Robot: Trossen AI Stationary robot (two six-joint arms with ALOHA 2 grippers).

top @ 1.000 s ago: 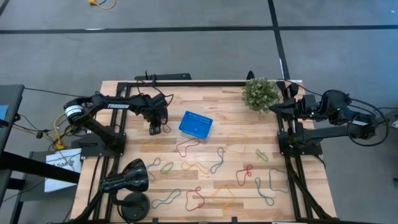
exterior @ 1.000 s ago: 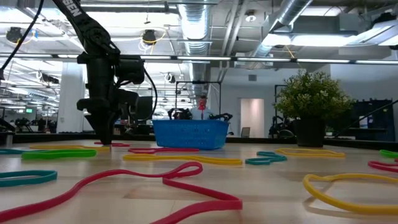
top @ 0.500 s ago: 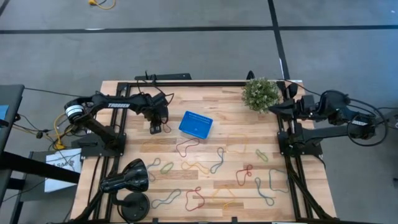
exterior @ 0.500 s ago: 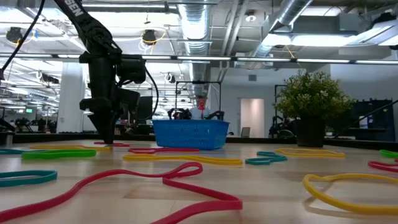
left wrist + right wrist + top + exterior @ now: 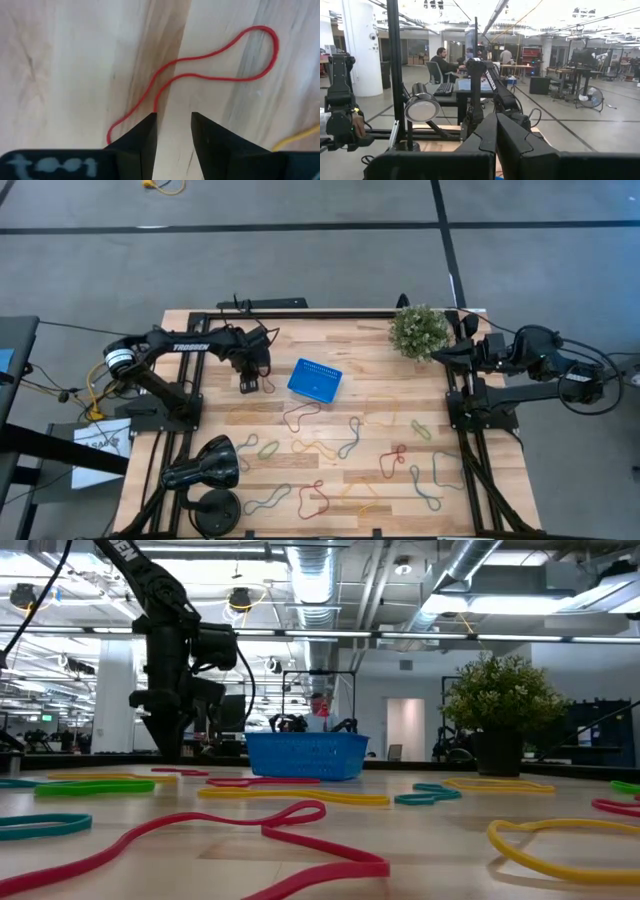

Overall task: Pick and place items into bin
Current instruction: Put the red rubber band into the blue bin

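Overhead, a wooden table [image 5: 330,330] holds a blue bin [image 5: 315,380] near its middle, with coloured loops [image 5: 330,450] scattered mostly in front of it. Parked at the right edge, the right gripper [image 5: 440,356] is pressed together. The left gripper [image 5: 173,125], fingers spread, hangs over a red loop [image 5: 220,62]; its thin, floppy band could slip free if pinched off-centre.
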